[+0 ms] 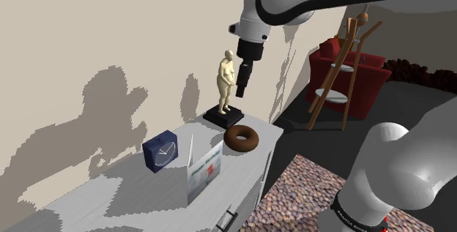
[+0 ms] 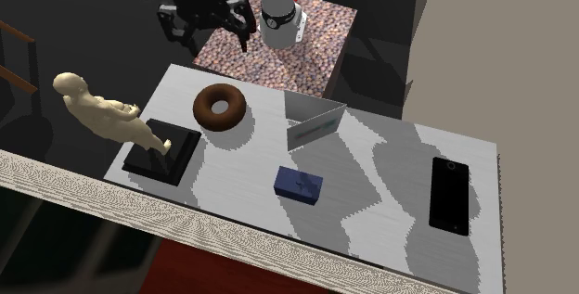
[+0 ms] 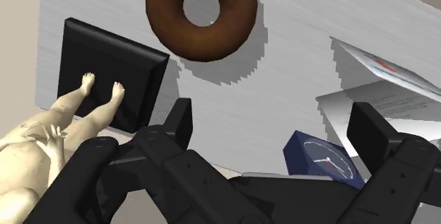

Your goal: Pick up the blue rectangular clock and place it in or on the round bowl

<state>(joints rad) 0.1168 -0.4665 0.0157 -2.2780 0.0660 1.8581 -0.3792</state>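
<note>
A white arm held its black tool [image 1: 241, 90] in the air over one end of a grey tabletop [image 1: 110, 201]. The tool was open, its two fingers [image 3: 181, 121] wide apart with nothing between them.

The blue clock [image 1: 160, 151] stood on the tabletop, well apart from the tool and lower, toward the shoulder view's left. Its white dial faced the camera in that view. In the second exterior view the clock [image 2: 299, 185] sat near the middle of the tabletop [image 2: 390, 172], while the tool [image 2: 209, 31] hung beyond the far edge, so the bowl and a folded card lay between them. In the wrist view the clock [image 3: 324, 160] appeared far below the tool [image 3: 274, 124], close to the inner side of one finger and untouched.

The bowl [image 1: 233, 141], a brown ring shape, lay on the tabletop almost under the tool. The folded white card [image 1: 203, 166] stood upright between bowl and clock. A pale figurine [image 1: 227, 80] stood on a black base [image 1: 223, 116] just beside the bowl, close to the tool. A black phone [image 2: 451, 195] lay flat at the other end of the tabletop, well apart from the clock.
</note>
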